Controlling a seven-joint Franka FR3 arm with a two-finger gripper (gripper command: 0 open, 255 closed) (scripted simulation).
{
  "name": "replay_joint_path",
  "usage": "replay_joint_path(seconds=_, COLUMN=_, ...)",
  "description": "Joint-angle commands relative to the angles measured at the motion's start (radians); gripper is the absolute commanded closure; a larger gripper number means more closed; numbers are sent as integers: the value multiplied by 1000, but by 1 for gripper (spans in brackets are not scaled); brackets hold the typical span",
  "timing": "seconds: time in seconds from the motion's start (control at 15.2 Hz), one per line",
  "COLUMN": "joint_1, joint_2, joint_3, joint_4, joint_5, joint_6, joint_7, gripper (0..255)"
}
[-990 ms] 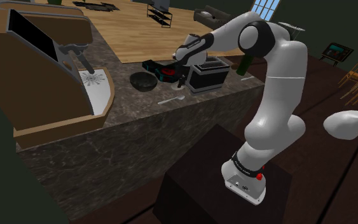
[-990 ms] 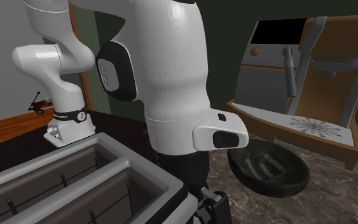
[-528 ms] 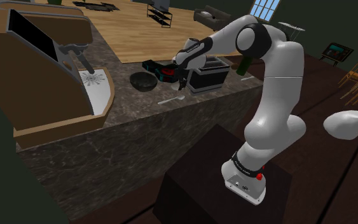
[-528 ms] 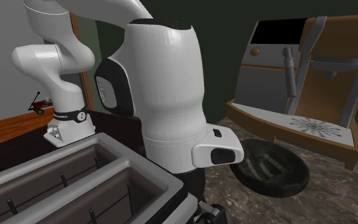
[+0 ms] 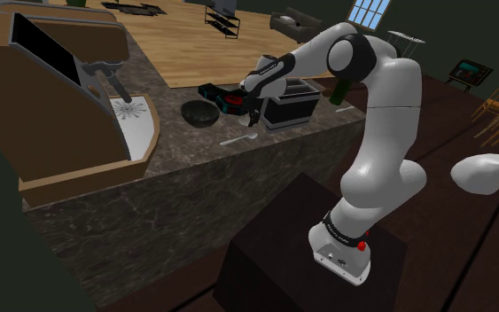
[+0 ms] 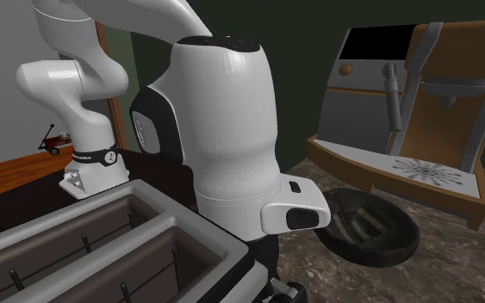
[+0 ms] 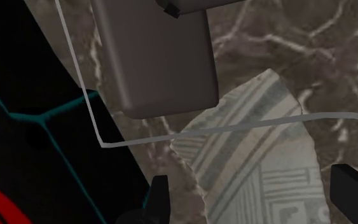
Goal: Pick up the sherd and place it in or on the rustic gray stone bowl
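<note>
The sherd (image 7: 254, 159) looks thin and lies flat on the tabletop (image 7: 336, 38), so the fingers (image 7: 161, 198) could slip off its edges or bump the stone. They are spread wide with the sherd between them, not held yet. The dark bowl (image 5: 200, 113) sits farther off.

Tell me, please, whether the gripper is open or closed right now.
Gripper: open, straddling the sherd, not gripping it.
</note>
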Motion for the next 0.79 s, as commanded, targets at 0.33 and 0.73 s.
replay_joint_path(seconds=0.33, joint_1=0, joint_2=0, joint_3=0, joint_4=-1, joint_5=0, joint_6=0, joint_7=0, gripper=255)
replay_joint_path(seconds=0.73, joint_1=-1, joint_2=-9, joint_3=0, joint_4=-1, joint_5=1, joint_6=-9, joint_7=0, gripper=255)
